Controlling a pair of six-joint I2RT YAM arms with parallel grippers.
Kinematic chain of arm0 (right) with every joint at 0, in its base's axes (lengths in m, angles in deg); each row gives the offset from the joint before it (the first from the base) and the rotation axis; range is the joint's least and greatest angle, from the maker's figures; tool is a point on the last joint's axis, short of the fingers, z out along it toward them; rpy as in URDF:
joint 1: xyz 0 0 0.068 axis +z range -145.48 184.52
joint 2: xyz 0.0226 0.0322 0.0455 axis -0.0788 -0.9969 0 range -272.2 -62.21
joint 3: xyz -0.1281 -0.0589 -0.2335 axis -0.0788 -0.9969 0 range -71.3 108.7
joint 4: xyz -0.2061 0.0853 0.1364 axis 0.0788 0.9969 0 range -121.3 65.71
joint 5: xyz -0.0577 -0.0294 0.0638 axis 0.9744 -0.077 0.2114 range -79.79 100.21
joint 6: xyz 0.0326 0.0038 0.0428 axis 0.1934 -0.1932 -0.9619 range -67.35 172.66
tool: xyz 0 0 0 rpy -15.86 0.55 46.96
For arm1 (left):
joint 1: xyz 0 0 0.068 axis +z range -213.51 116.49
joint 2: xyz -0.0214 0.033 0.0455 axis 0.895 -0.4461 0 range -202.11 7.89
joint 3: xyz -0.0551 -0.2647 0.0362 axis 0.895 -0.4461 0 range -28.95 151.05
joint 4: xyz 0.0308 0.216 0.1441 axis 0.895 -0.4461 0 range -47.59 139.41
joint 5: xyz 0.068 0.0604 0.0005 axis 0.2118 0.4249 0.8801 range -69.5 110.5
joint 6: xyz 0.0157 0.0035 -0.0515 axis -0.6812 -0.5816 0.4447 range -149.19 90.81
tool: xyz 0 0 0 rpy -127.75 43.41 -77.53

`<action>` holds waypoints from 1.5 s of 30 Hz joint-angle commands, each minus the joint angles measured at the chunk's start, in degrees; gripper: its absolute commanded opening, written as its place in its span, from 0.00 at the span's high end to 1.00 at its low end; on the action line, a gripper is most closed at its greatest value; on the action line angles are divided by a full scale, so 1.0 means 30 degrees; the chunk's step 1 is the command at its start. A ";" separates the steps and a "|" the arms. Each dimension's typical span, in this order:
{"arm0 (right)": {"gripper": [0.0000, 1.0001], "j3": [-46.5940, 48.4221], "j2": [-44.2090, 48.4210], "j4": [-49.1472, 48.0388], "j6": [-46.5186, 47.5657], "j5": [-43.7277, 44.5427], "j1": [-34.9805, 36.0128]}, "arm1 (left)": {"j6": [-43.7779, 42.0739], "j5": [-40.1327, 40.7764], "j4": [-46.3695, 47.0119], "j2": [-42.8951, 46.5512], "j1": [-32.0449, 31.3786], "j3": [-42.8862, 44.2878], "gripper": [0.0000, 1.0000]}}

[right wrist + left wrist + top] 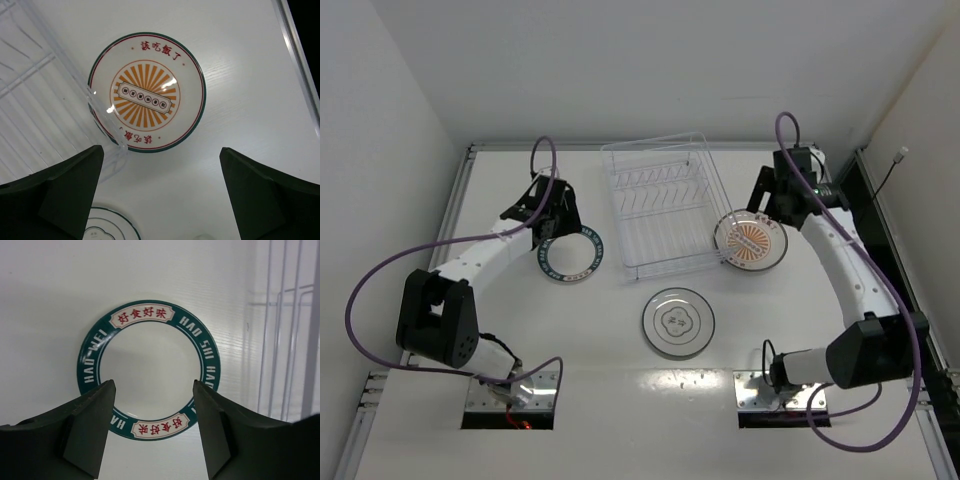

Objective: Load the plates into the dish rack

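Note:
The teal-rimmed plate (569, 254) lies flat left of the dish rack (664, 204). My left gripper (546, 222) hovers over its far-left edge, open and empty; in the left wrist view the plate (150, 369) lies under the open fingertips (152, 390). The orange sunburst plate (751, 240) lies against the rack's right front corner. My right gripper (772, 203) is above its far side, open and empty; in the right wrist view this plate (146, 92) is ahead of the gripper (161, 155). The greyish glass plate (678, 322) lies in front of the rack, also seen in the right wrist view (107, 227).
The rack's wire edge shows at the right of the left wrist view (285, 340) and its clear corner overlaps the sunburst plate in the right wrist view (107, 127). White walls enclose the table. The table's right edge rail (300, 55) runs near the right arm.

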 commanded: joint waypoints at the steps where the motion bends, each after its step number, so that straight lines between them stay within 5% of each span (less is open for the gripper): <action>1: 0.00 -0.1096 0.1180 -0.1086 -0.0383 -0.3204 -0.1157 | -0.0453 -0.0329 0.0849 0.0638 -0.0531 -0.0080 0.40; 7: 0.00 -0.4136 0.2059 -0.2758 -0.1111 -0.7773 -0.5633 | -0.0629 -0.0971 0.0849 0.0814 -0.0531 -0.0256 0.40; 14: 0.01 -1.0821 0.0805 -0.9308 -0.3544 -1.8137 -1.2552 | -0.0805 -0.1149 0.0849 0.0814 -0.0531 -0.0256 0.40; 26: 0.09 -1.2443 -0.4293 -1.2047 -0.4104 -1.9443 -1.3728 | -0.0805 -0.1325 0.0673 0.0814 -0.0531 -0.0256 0.40; 35: 0.44 -1.0362 -0.6846 -1.3222 -0.5305 -1.9154 -1.1856 | -0.1010 -0.0507 0.0322 0.0814 -0.0531 -0.0080 0.40; 38: 0.65 -0.9133 -0.7226 -1.2726 -0.5510 -1.8974 -1.1270 | -0.1010 -0.0097 0.0322 0.0640 -0.0531 -0.0080 0.40; 39: 0.79 -0.9129 -0.7691 -1.2550 -0.5510 -1.8974 -1.1267 | -0.1010 -0.0094 0.0322 0.0638 -0.0531 0.0123 0.40; 43: 1.00 -0.8836 -0.7582 -1.1847 -0.5102 -1.8334 -1.1267 | -0.0396 0.1250 -0.0875 0.0286 -0.0531 0.1990 0.40; 45: 1.00 -0.9010 -0.6908 -1.1263 -0.4868 -1.7602 -1.1443 | -0.0102 0.2421 -0.2223 -0.0385 -0.0531 0.3224 0.40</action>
